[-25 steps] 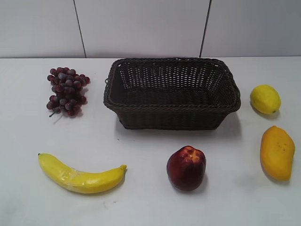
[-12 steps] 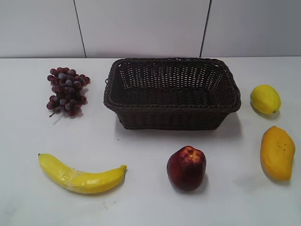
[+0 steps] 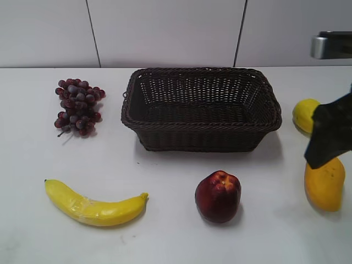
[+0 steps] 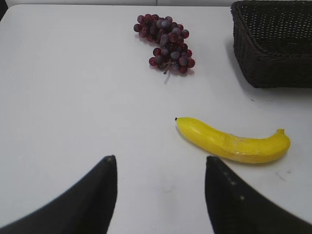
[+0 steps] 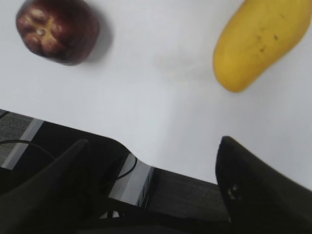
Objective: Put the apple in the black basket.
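The dark red apple sits on the white table in front of the black basket. The basket is empty and stands at the table's middle back. The apple also shows at the top left of the right wrist view. My right gripper is open and empty, above the table's front edge, apart from the apple. Its arm shows at the right edge of the exterior view. My left gripper is open and empty over bare table, short of the banana. A basket corner shows in the left wrist view.
A grape bunch lies left of the basket. A banana lies at the front left. A lemon and a mango lie at the right, partly behind the right arm. The mango also shows in the right wrist view.
The right arm has come into the exterior view at the right edge, now in front of the lemon and the mango's top. The fruits and basket have not moved.
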Available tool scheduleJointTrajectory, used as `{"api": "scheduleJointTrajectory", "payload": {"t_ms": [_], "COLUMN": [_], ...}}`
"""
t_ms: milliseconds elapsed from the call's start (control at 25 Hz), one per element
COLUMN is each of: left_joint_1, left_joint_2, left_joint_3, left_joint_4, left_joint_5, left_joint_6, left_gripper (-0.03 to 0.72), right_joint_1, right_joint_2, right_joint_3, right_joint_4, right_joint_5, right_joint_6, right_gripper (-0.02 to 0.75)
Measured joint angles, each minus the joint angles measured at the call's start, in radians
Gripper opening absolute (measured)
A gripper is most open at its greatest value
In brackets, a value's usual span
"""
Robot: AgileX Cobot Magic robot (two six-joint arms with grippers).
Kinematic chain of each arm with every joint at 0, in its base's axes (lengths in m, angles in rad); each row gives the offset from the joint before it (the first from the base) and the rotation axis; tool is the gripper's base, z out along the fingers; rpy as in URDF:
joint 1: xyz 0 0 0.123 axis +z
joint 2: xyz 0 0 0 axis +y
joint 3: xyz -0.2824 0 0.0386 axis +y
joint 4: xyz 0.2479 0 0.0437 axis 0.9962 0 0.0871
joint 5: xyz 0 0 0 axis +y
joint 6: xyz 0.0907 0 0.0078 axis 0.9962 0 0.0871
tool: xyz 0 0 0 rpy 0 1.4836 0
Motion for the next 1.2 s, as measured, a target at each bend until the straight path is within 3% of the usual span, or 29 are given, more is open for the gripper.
{"api": "scheduleJointTrajectory", "payload": {"t_ms": [200,440,600,1000,1200], "left_joint_1": [0.000,0.000,0.000,0.000,0.000], "left_joint_2": [0.000,0.000,0.000,0.000,0.000], "left_joint_3": [0.000,0.000,0.000,0.000,0.000], "left_joint_4": [0.000,0.000,0.000,0.000,0.000], "left_joint_5": [0.000,0.000,0.000,0.000,0.000], "left_joint_6": [0.000,0.000,0.000,0.000,0.000], "left_gripper": [0.433,0.427,0.404,0.379,0.370], "right_joint_1": [0.187,0.312,0.353,0.359,0.359], "right_joint_2": [0.135,0.306,0.413,0.527,0.528], "right_joint_3": [-0.091,-0.197,-0.233,-0.240,-0.239], "right_joint_4": [-0.029,-0.031,-0.031,-0.034,-0.125], "right_joint_5": [-0.021,-0.073,-0.087,-0.159,-0.151], "right_joint_6": [0.119,0.220,0.264,0.330,0.405], "right_gripper": [0.592,0.592,0.592,0.592,0.592]}}
